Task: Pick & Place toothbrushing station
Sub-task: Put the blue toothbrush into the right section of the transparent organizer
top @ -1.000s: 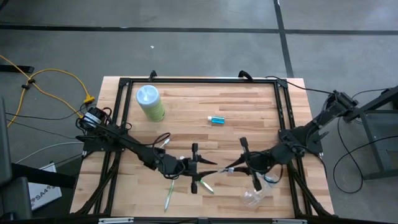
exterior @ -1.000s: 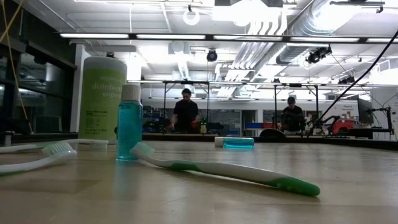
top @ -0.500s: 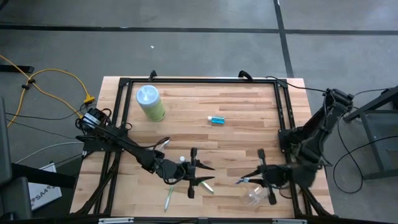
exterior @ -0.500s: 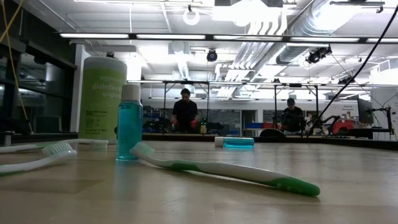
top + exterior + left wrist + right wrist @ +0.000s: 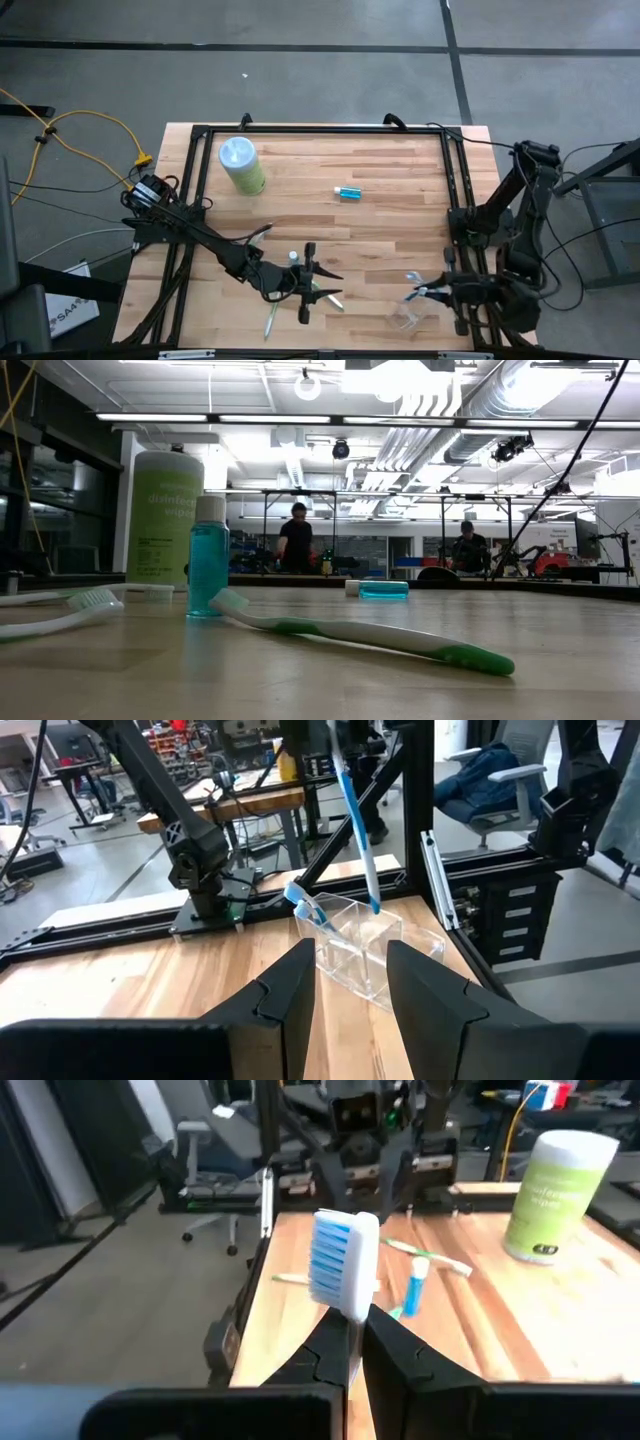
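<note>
Fingers of the right gripper (image 5: 428, 292) are clamped on a blue toothbrush (image 5: 412, 280) over the clear plastic cup (image 5: 405, 318) in the high view; the left gripper (image 5: 318, 284) hovers parted and empty near a green toothbrush (image 5: 270, 319). In the low view, another green toothbrush (image 5: 370, 632) lies on the wooden surface (image 5: 300, 680) beside a blue tube (image 5: 208, 556). The right wrist view shows bristles upright.
</note>
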`<state>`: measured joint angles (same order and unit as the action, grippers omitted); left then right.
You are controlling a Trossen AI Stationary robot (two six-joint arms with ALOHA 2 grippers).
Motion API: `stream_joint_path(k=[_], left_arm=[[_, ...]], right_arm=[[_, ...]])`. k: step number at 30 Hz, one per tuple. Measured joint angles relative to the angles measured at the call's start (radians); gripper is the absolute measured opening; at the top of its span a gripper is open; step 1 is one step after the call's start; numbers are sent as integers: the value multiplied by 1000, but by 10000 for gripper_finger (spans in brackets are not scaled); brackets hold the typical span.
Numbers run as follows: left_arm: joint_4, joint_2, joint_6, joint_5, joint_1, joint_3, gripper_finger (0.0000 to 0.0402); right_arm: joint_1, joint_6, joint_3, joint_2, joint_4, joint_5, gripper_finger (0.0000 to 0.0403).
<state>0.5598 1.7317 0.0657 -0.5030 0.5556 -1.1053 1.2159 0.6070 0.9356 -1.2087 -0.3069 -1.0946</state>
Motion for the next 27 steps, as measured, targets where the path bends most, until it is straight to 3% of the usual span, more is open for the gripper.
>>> stream_joint_path(k=[14, 27], left_arm=[[8, 0, -11, 0, 0, 0, 122], [26, 0, -11, 0, -1, 0, 122]], right_arm=[[142, 79, 0, 95, -216, 161, 6], [198, 262, 0, 188, -532, 177, 6]])
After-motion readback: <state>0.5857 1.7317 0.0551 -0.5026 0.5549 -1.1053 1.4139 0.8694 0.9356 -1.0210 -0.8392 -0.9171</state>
